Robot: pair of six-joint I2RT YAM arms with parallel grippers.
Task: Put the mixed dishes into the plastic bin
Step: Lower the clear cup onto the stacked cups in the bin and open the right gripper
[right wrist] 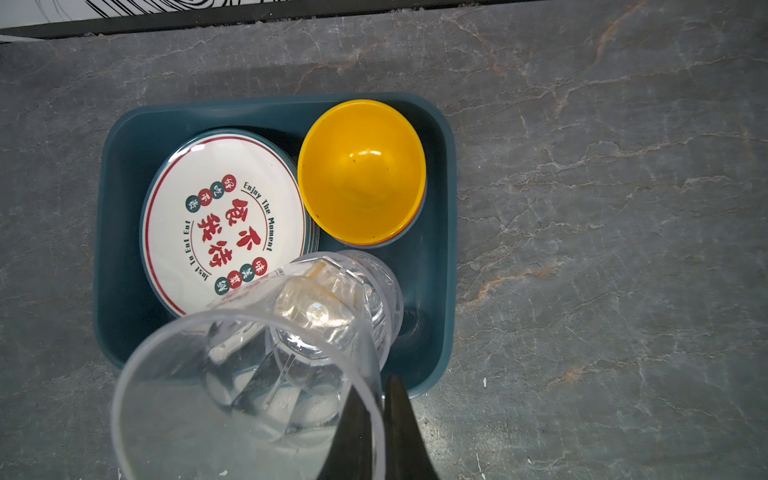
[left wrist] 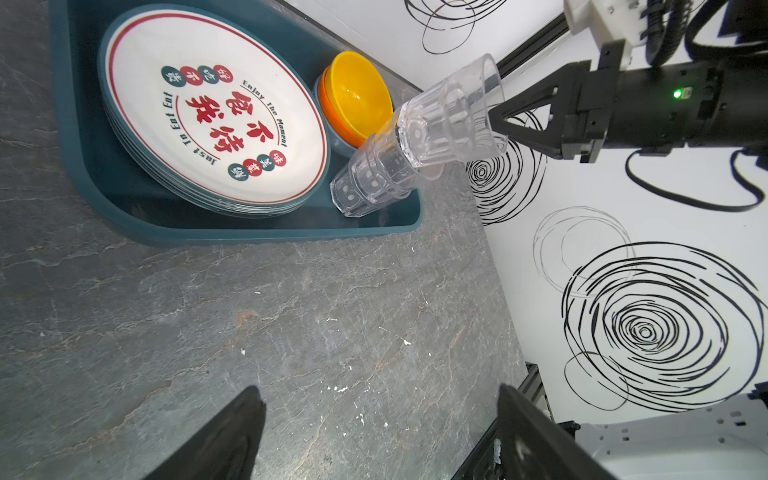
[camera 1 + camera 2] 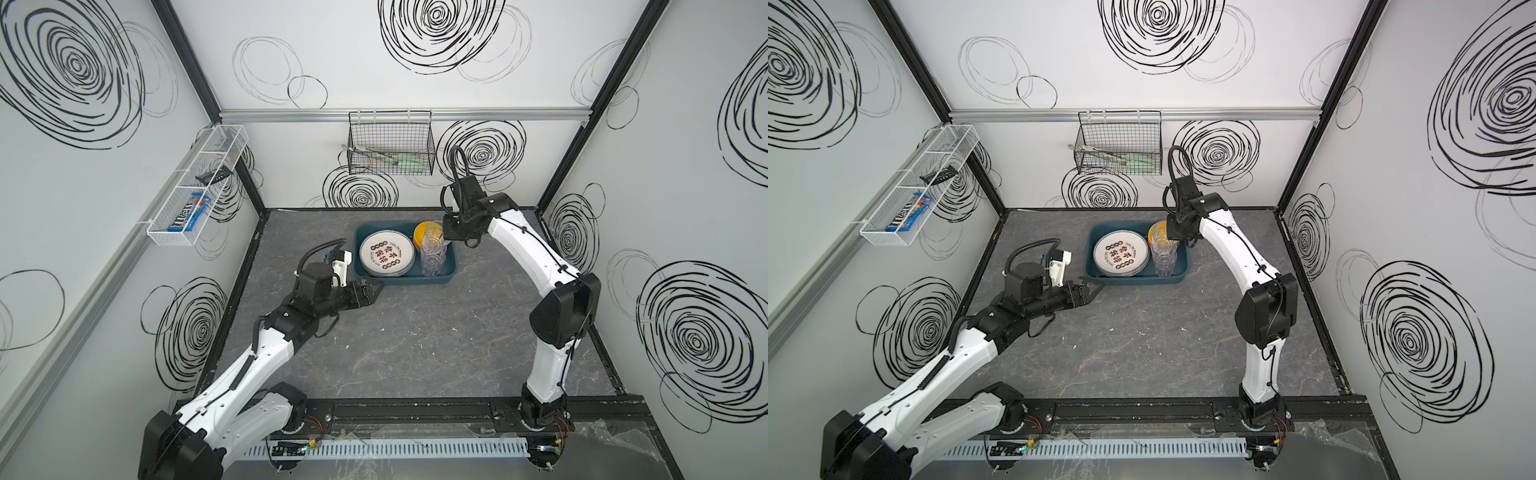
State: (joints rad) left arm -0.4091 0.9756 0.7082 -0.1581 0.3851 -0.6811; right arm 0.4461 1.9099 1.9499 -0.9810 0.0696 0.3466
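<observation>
The plastic bin (image 3: 400, 279) sits on the grey table (image 3: 415, 345) in the upper middle of both top views, and all the dishes in sight are inside or over it. A pile of plates (image 3: 387, 254) fills its left part, the top one showing red characters. In the bin's upper right corner the bowls (image 3: 420, 233) are nested, yellow on top, orange beneath and a blue one at the bottom. A stack of cups (image 3: 433, 266) stands in the lower right corner. The right gripper (image 2: 496, 118) reaches in from the upper right of the left wrist view, its fingers pressed together on the rim wall of a clear cup (image 2: 453, 112). This cup hangs tilted, with its base at the mouth of the stack; whether the two touch cannot be told. In the right wrist view one finger (image 1: 405, 432) lies outside the cup's wall, the other inside. The left gripper (image 3: 375, 292) hovers just beside the bin's lower left corner, jaws spread wide and holding nothing.
</observation>
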